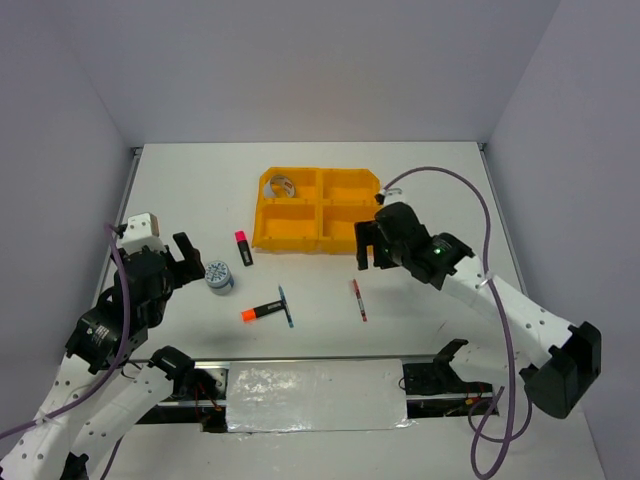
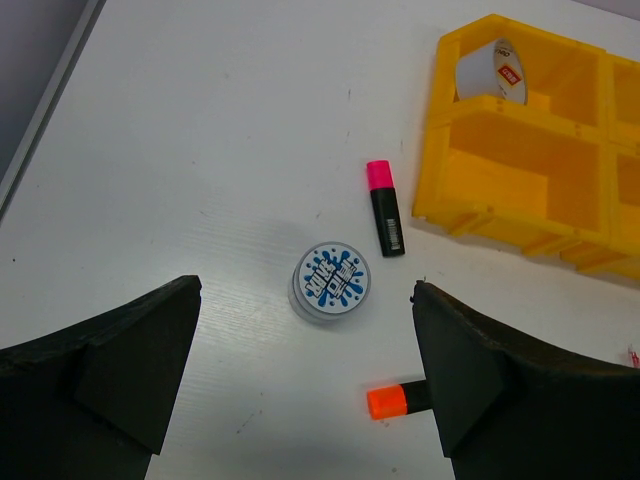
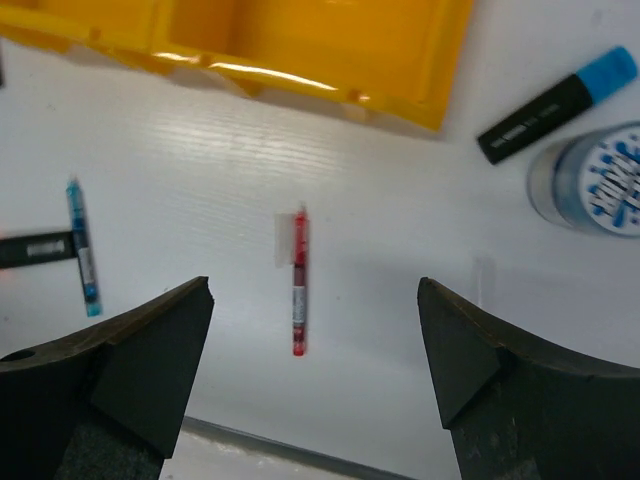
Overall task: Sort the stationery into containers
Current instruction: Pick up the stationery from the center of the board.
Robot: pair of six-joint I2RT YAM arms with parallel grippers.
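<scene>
Left end effector: fingers spread wide, holding nothing. The jar lies on the table, framed between the fingers.

Right end effector: wide apart, empty, with the red pen lying between its fingers, near the orange tray.

The orange-capped marker is partly hidden behind a left finger. The second jar is cut off at the frame edge.
</scene>
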